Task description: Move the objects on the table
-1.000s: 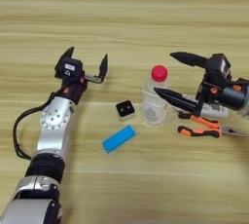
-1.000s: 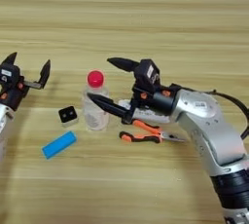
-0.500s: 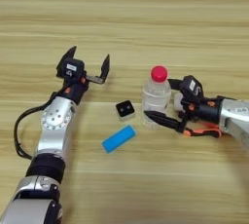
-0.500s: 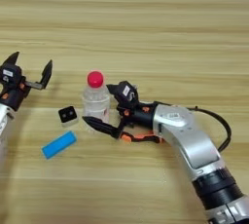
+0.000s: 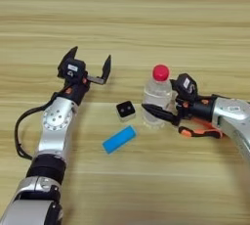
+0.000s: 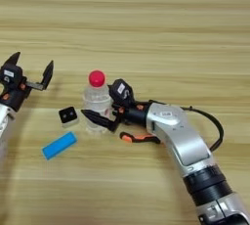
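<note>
My right hand (image 5: 163, 109) is at the upright bottle (image 5: 157, 97) mid-desk, fingers apart around its base. The cube (image 5: 126, 110) sits just left; my left hand (image 5: 88, 67) hovers open, farther.

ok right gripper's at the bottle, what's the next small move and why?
Probably close the right gripper on the bottle. Its fingers straddle the lower body, one finger crossing in front, and the bottle stands upright on the table. The left gripper hangs open, well clear to the left.
</note>
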Controlling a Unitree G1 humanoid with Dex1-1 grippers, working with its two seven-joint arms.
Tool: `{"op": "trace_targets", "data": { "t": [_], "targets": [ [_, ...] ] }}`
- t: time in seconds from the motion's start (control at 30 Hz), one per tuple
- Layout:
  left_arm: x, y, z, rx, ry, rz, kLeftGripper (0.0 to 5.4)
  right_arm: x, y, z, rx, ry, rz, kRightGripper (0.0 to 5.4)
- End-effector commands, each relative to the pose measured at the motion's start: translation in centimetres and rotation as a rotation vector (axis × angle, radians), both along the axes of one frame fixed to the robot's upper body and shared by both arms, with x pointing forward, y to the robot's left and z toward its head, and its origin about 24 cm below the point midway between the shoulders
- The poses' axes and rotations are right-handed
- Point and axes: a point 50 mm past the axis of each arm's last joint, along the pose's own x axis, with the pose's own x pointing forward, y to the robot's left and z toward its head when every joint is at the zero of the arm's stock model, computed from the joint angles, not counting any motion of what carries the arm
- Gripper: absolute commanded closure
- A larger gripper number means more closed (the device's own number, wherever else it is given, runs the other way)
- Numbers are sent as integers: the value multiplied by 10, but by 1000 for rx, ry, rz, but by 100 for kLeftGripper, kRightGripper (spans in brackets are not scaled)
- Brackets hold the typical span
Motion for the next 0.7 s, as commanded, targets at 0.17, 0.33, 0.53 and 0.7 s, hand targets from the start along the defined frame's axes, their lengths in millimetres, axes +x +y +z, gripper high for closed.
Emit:
{"op": "trace_targets", "data": {
  "t": [0.17, 0.33, 0.53, 0.7],
  "targets": [
    [-1, -2, 0, 17, -7, -12, 0, 4, -2, 9, 5, -34, -3, 200],
    [-1, -3, 0, 17, -10, -15, 0, 5, -4, 12, 11, -38, -8, 217],
    [-4, -6, 4, 4, -26, -59, 0, 8, -9, 26, 37, -53, -7, 222],
    [-19, -13, 17, -34, -27, -319, 0, 16, -21, 50, 48, -95, -15, 222]
  ]
}}
